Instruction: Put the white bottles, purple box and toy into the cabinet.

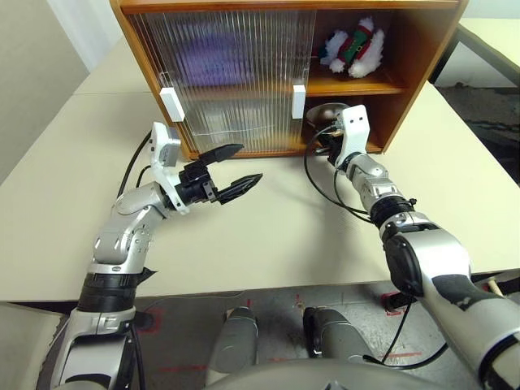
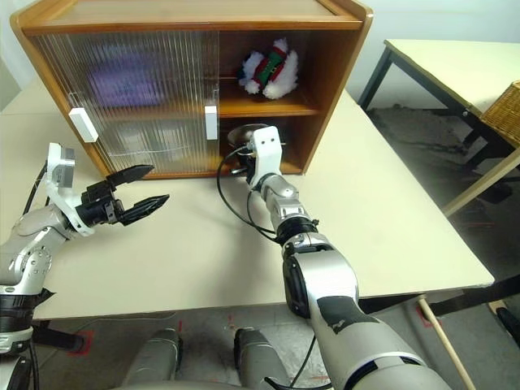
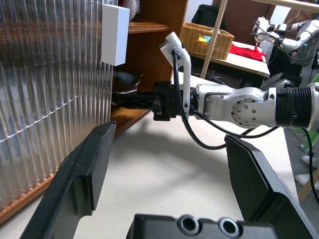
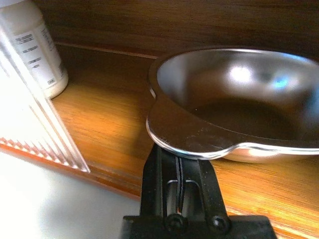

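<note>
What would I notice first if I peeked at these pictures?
Probably the big orange-brown wooden cabinet on the pale table, with a white plush bear in a red-and-green hat on its top shelf. Below it, the right end effector, shut, pokes at a shiny steel bowl on the bottom shelf.

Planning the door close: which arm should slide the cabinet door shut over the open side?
Left, probably. The left gripper hangs open in front of the ribbed door, near its white handles. The right gripper is shut inside the lower shelf, against the steel bowl.
</note>
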